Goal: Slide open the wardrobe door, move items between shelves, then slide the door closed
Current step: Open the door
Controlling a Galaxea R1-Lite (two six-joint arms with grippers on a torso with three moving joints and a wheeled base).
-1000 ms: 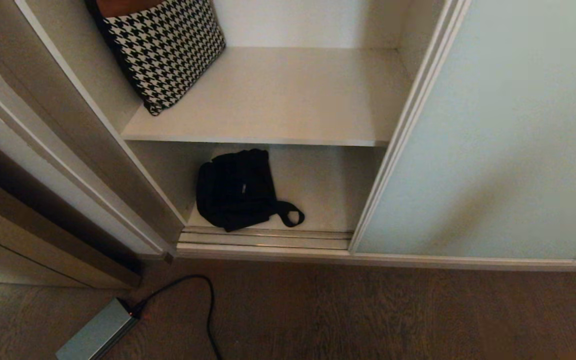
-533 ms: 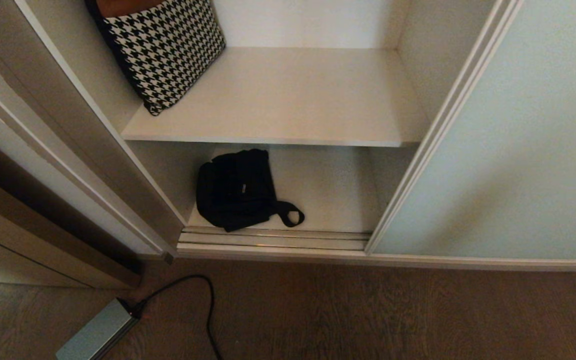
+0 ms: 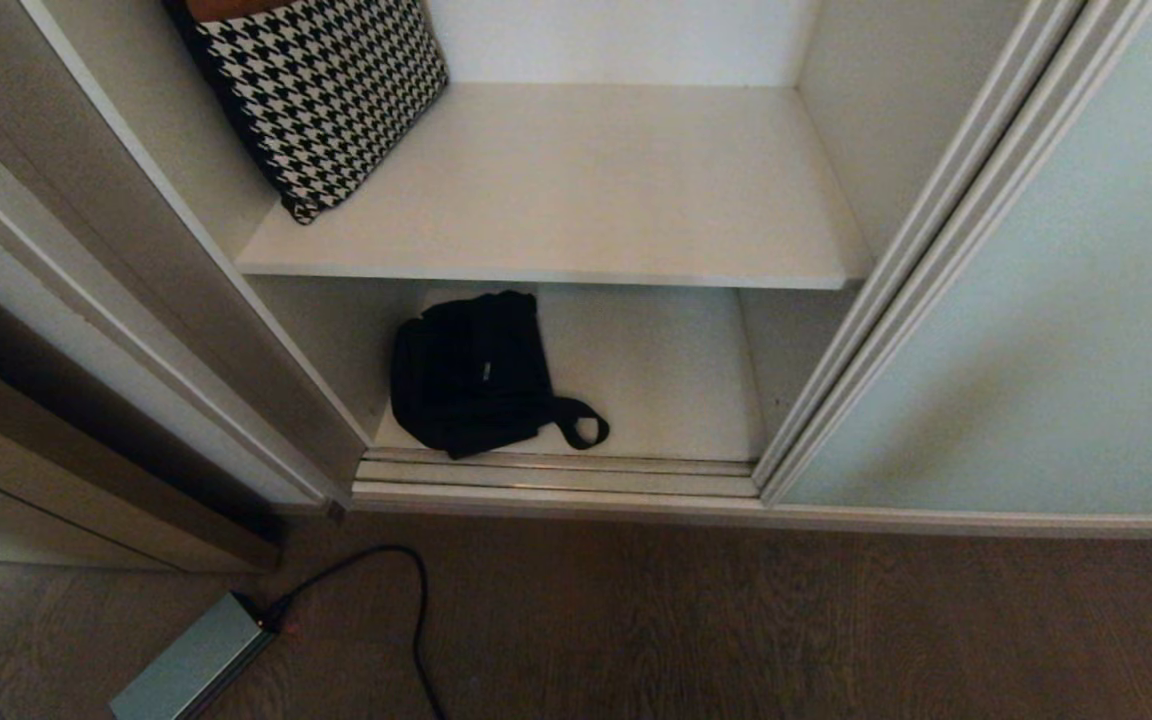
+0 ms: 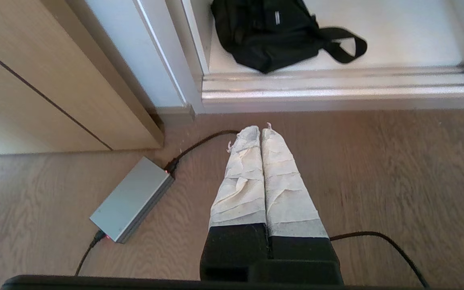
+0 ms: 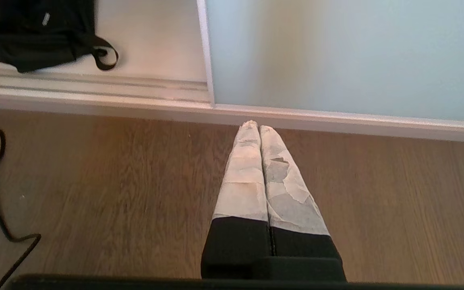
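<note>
Wood floor [image 3: 736, 620] fills my lower view, with the wardrobe standing open: the door [image 3: 1056, 330] sits at 3 o'clock. I see the bag [image 3: 471, 375] on the lower shelf [image 3: 656, 370] at 9 o'clock, touching the track [image 3: 556, 475] (upper shelf [image 3: 586, 180] holds a houndstooth cushion [image 3: 321, 95]). Left gripper [image 4: 261, 128] and right gripper [image 5: 254, 124] hang above the floor, fingers pressed together, holding nothing.

Soft black fabric bag [image 3: 471, 375] on lower white shelf board [image 3: 666, 400], left of frosted-glass sliding door [image 3: 1056, 330], beneath houndstooth cushion [image 3: 321, 90].
</note>
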